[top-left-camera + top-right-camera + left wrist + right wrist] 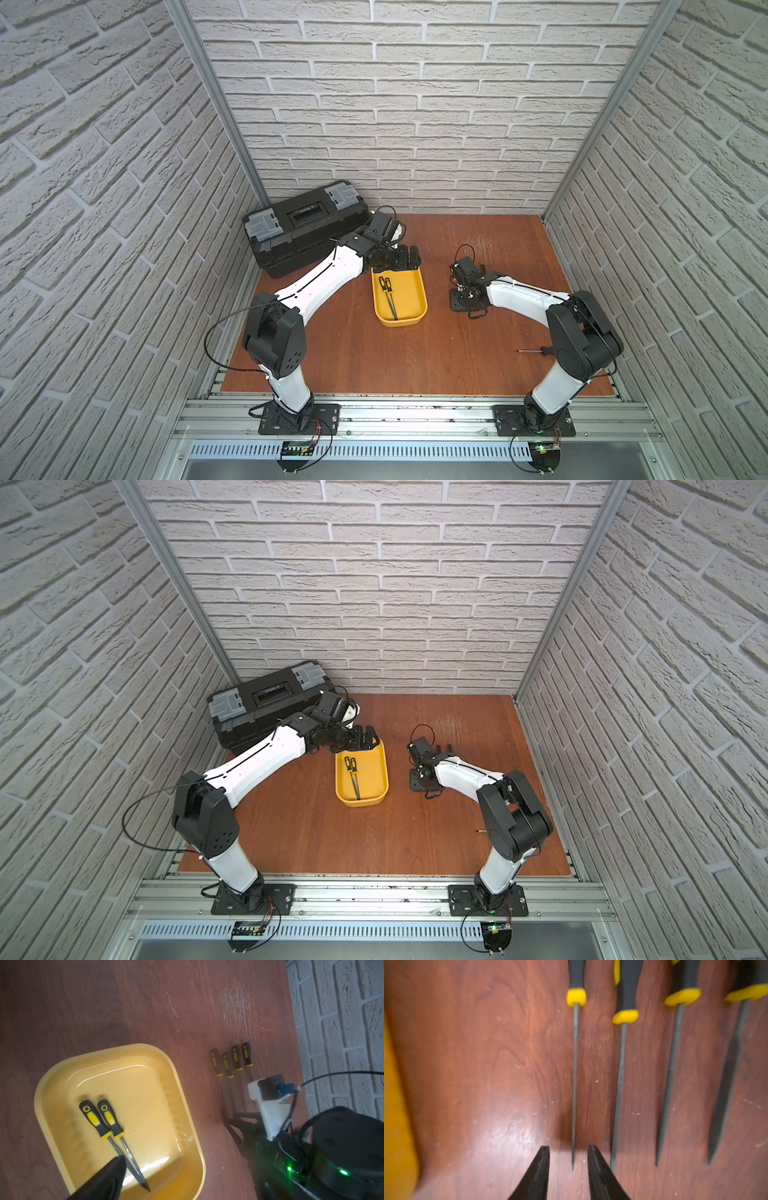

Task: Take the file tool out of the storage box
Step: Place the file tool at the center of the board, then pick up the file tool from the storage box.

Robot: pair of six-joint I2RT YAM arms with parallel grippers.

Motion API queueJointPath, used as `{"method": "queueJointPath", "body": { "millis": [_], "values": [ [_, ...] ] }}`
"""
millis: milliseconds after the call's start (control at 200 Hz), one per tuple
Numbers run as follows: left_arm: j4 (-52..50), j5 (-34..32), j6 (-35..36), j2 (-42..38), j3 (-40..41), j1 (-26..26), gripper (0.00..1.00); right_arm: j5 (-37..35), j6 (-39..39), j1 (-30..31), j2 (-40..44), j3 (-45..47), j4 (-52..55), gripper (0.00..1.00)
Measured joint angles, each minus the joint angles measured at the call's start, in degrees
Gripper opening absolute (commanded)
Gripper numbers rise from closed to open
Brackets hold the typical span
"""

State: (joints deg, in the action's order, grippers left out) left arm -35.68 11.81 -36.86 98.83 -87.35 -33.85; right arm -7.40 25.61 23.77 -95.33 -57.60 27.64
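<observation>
The yellow storage box (419,291) (187,1109) sits mid-table. Two file tools (388,297) with black-and-yellow handles (97,1120) lie side by side in it. My left gripper (409,259) hovers open over the box's far end; only one finger (108,1178) shows in the left wrist view, above a file's shaft. Right of the box, several more files (228,1061) lie in a row on the table. My right gripper (569,1153) stands open low over the table. The thin shaft of the nearest file (574,1084) lies between its fingertips, touching neither.
A large black toolbox (303,232) with grey latches stands at the back left, just behind my left wrist. A thin tool (534,351) lies on the table by my right arm's elbow. Brick walls close in the back and both sides.
</observation>
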Motion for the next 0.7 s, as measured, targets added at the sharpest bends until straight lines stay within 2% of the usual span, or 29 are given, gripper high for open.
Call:
{"method": "queueJointPath", "body": {
  "millis": [235, 530, 700],
  "values": [
    [-2.5, -3.8, 0.3, 0.1, -0.3, -0.1, 0.89, 3.7, -2.6, -0.1, 11.1, -0.1, 0.2, 0.55],
    [-4.0, -8.6, -0.3, 2.9, -1.7, -1.2, 0.75, 14.7, -5.1, -1.0, 17.8, -0.3, 0.7, 0.89],
    [-4.5, -10.3, -1.1, 6.0, -3.0, -1.3, 0.67, 21.6, -5.3, -2.1, 19.9, -0.3, 0.8, 0.96]
  ]
}}
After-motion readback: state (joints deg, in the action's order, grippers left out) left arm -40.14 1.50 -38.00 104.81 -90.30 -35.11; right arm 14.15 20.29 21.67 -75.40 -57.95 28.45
